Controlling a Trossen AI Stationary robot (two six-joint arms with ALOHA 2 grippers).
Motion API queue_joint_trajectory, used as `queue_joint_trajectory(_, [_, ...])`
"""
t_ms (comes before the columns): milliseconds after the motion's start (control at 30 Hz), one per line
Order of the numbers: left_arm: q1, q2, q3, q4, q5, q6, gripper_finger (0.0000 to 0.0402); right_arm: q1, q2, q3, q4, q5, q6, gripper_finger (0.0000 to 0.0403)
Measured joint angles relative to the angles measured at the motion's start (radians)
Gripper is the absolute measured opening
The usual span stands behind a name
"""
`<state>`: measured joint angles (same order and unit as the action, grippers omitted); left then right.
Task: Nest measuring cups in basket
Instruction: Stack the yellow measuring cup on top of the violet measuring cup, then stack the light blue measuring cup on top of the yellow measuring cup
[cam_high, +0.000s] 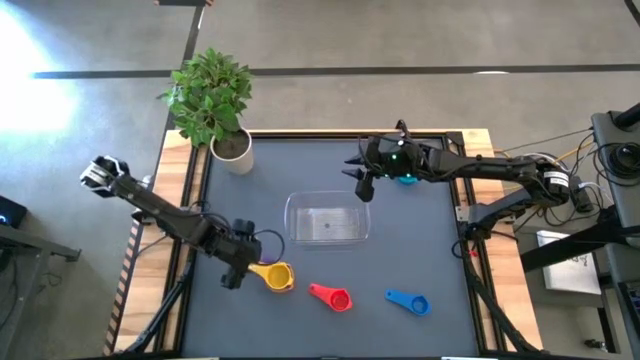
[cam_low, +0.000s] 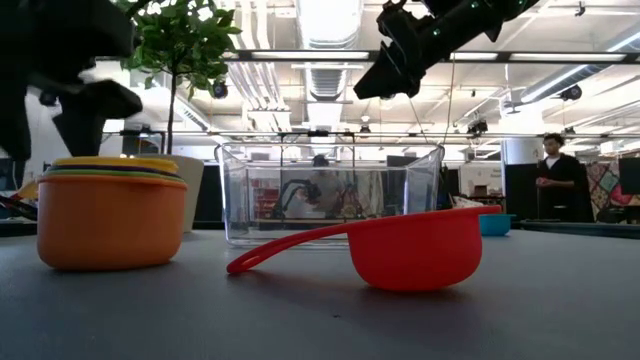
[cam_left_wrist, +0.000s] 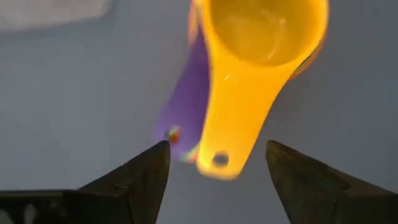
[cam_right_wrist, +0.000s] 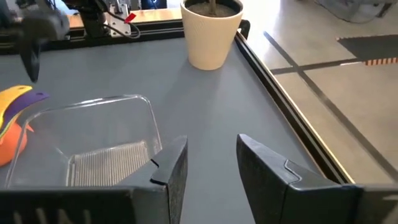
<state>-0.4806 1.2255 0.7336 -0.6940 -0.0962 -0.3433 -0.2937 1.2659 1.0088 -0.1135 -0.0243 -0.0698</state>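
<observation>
The left gripper (cam_high: 237, 262) sits at the lower left of the high view, fingers spread apart with nothing between them — in its wrist view the handle of the yellow cup (cam_left_wrist: 252, 68) lies just ahead of the open gap. That cup tops a nested stack (cam_high: 275, 276); a purple handle (cam_left_wrist: 185, 106) shows beneath it, and in the low view green and orange rims (cam_low: 110, 220) lie under the yellow one.

The right gripper (cam_high: 362, 182) hangs at the upper middle of the high view, above the upper right corner of the basket (cam_high: 327, 218), its fingers parted and empty. A light blue cup (cam_high: 407, 179) lies just beside that arm.

The clear basket stands at the centre of the dark worktop (cam_high: 430, 240) with no cup visible in it. Along the lower edge of the high view lie a red cup (cam_high: 333, 296) and — further right — a blue cup (cam_high: 409, 301). A potted plant (cam_high: 215, 105) stands at the upper left corner.
</observation>
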Motion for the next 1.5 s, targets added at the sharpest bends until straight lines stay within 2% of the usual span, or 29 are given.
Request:
queue_joint_trajectory(100, [0.003,-0.015,0.073,-0.105,-0.041,-0.041,0.0254,-0.002,0.000,0.000,0.000,0.000,-0.013,0.0130])
queue_joint_trajectory(267, [-0.003,-0.113,0.087,-0.032,-0.124,-0.020,0.0245,-0.015,0.000,0.000,-0.004,-0.001,-0.033,0.0127])
queue_joint_trajectory(500, [-0.002,-0.340,-0.096,0.296,-0.167,0.052,0.0232,-0.042,0.000,-0.012,-0.008,0.000,-0.038,0.0123])
queue_joint_trajectory(633, [-0.002,-0.465,-0.209,0.503,-0.234,0.086,0.0231,-0.058,0.000,-0.024,-0.008,0.001,-0.029,0.0125])
queue_joint_trajectory(733, [-0.002,-0.534,-0.289,0.661,-0.284,0.179,0.0231,-0.070,0.000,-0.028,-0.008,0.001,-0.028,0.0123])
queue_joint_trajectory(933, [0.007,-0.620,-0.420,0.937,-0.290,0.379,0.0231,-0.093,0.000,-0.032,-0.008,0.049,-0.009,0.0121])
queue_joint_trajectory(1133, [0.055,-0.662,-0.473,0.992,-0.292,0.424,0.0231,-0.118,0.000,-0.049,-0.010,0.128,0.042,0.0119])
queue_joint_trajectory(1500, [0.119,-0.650,-0.491,0.979,-0.287,0.419,0.0231,-0.215,0.000,-0.070,-0.099,0.130,0.124,0.0118])
